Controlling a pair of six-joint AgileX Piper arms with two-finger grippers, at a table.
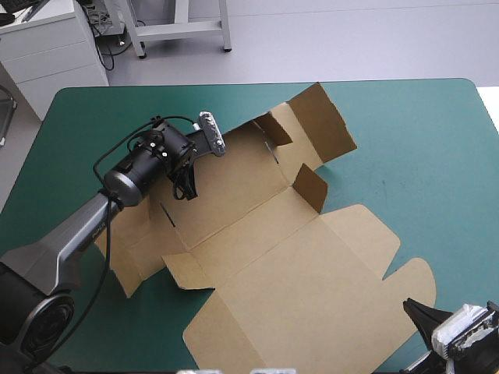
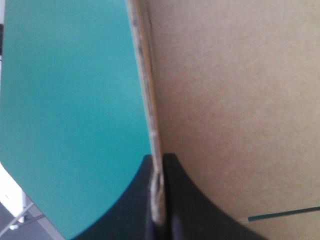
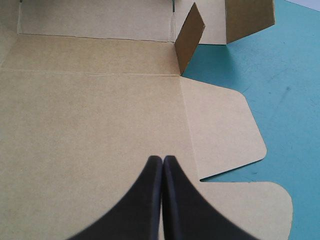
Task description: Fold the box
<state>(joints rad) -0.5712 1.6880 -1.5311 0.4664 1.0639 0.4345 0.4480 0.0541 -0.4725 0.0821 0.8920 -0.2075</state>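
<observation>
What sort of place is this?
Probably a robotics lab or test workshop: the left gripper pinches a brown box on a teal-green table, the right gripper hovers shut nearby, and a white drawer cabinet stands beyond.

Left arm [image 1: 74, 234]: farthest back from the gripper, a black round joint housing [image 1: 39, 315] with concentric rings on its face; out of it a grey link, flat-sided and tapering. Nearer the gripper, a black cylindrical wrist [image 1: 156, 156] with a rounded silver-grey end cap [image 1: 118, 184]. Small pale dots on the black body just behind the gripper, screws or markings, cannot tell. Left gripper [image 1: 187, 191]: two matte black fingers, broad at base, curving to narrow tips. Right gripper [image 3: 162, 161]: same black curved fins, smooth-surfaced
</observation>
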